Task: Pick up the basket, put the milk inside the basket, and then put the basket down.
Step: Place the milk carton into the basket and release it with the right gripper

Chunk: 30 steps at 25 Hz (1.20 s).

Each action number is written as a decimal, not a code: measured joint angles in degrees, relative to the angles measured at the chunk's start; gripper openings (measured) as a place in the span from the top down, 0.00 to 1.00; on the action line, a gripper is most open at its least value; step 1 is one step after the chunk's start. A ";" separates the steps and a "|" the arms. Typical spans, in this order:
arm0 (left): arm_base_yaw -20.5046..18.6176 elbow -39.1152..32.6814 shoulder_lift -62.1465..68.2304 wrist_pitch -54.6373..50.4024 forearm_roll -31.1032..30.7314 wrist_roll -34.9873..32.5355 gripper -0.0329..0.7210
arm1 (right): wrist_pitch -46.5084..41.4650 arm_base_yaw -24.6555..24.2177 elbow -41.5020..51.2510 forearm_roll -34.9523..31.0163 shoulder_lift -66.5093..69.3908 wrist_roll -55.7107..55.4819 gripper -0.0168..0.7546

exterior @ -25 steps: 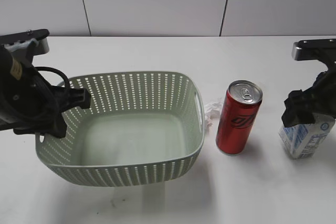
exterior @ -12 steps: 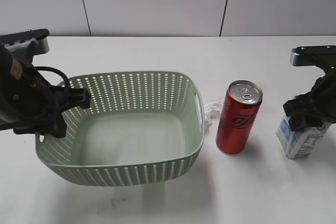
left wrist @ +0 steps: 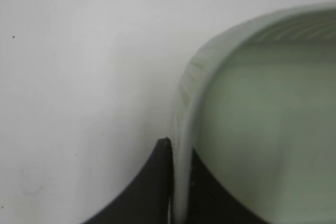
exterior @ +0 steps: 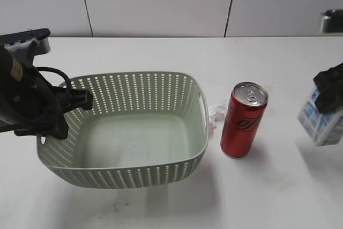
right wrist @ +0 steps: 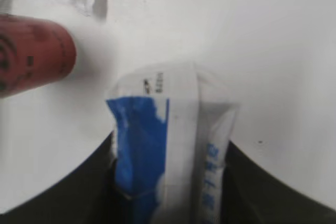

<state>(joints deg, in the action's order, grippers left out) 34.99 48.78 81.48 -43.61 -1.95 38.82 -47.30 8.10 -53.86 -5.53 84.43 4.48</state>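
Right claw (exterior: 328, 96) pinching milk (exterior: 323, 123), now lifted clear of counter (exterior: 268, 186) near right edge, red can (exterior: 244, 120) standing alongside. Left claw (exterior: 51, 112) clamped on basket (exterior: 134, 132) rim, left side. Carry toward basket likely next.

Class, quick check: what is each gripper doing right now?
Left gripper: closed on the basket wall.
Right gripper: closed on the milk, lifted off the table.
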 joint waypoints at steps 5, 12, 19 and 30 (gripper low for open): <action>0.00 0.00 0.00 0.44 -0.30 0.00 0.96 | -10.31 1.63 -7.84 0.62 -8.20 0.12 0.57; 0.00 0.00 0.00 0.65 -0.53 0.00 0.96 | -12.57 18.85 -17.02 0.77 -10.95 -3.38 0.57; 0.00 0.00 0.00 0.70 -0.53 0.00 0.96 | -1.84 35.43 -17.55 -0.24 -6.22 -8.45 0.57; 0.00 0.00 0.00 0.70 -0.36 0.00 0.96 | 0.34 39.90 -23.50 -0.66 12.71 -7.74 0.57</action>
<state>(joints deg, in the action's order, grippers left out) 34.99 48.78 81.48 -42.91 -2.31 38.82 -46.96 48.00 -77.37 -6.19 97.14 -3.25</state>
